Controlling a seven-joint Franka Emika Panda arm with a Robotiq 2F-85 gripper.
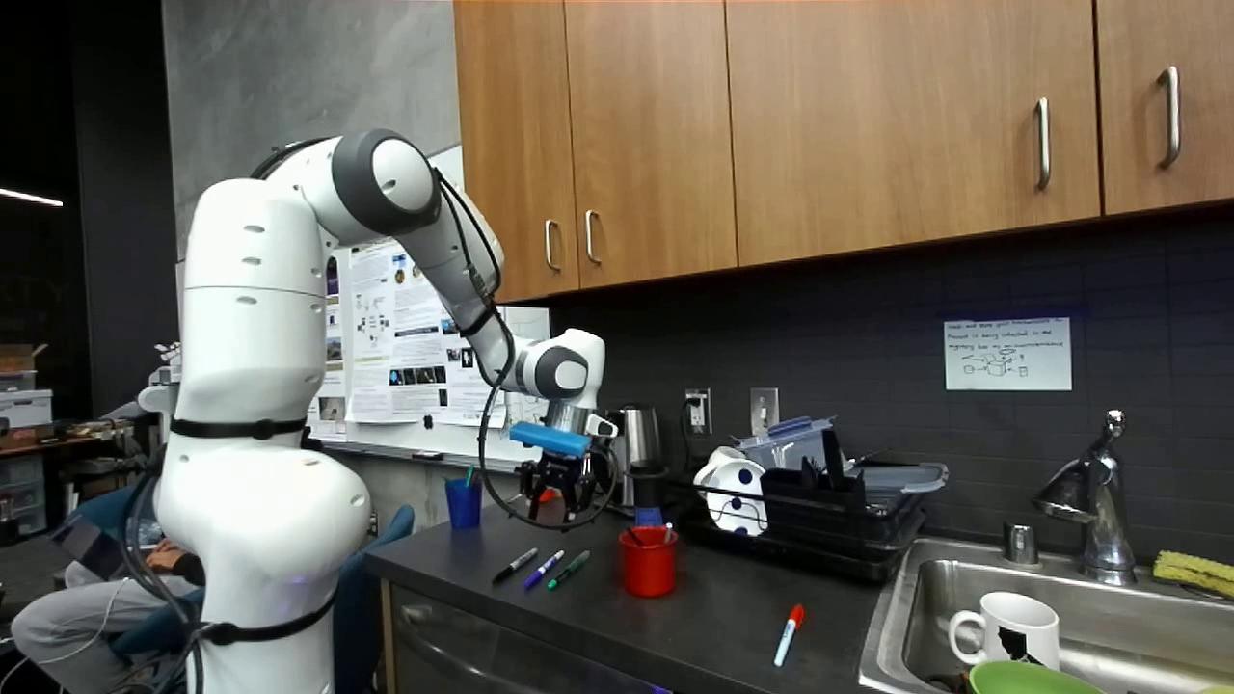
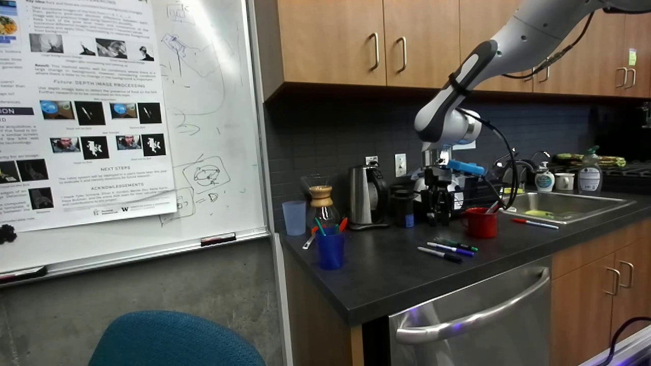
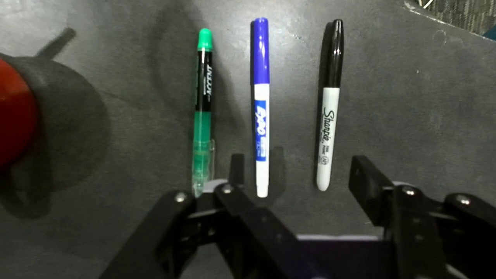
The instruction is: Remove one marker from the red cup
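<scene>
Tool state: the jaws of the tool (image 3: 297,174) stood apart above the desk (image 1: 723,617), gripping nothing; I judged this setting suited to admitting a slim barrel. In both exterior views it pointed downward, which I read as serving vertical withdrawal.

Object location: in an exterior view the red cup (image 1: 648,566) stood upright on the desk, at four o'clock from the tool. Two slim items (image 1: 669,529) projected above its rim; the view was too coarse to confirm them as markers.

Layout: in the wrist view, measured from the jaw gap, the red cup showed at nine o'clock, the green marker (image 3: 202,116) at ten, the blue-violet marker (image 3: 262,108) at eleven and the black-capped marker (image 3: 330,105) at one. These markers lay near-parallel and apart, presumably so that each could be picked alone. In an exterior view a red-capped marker (image 1: 789,636) lay at four o'clock from the cup.

Next action: I judged that removal called for a traverse toward the cup and centring over its mouth; off-centre contact risked tipping it.
</scene>
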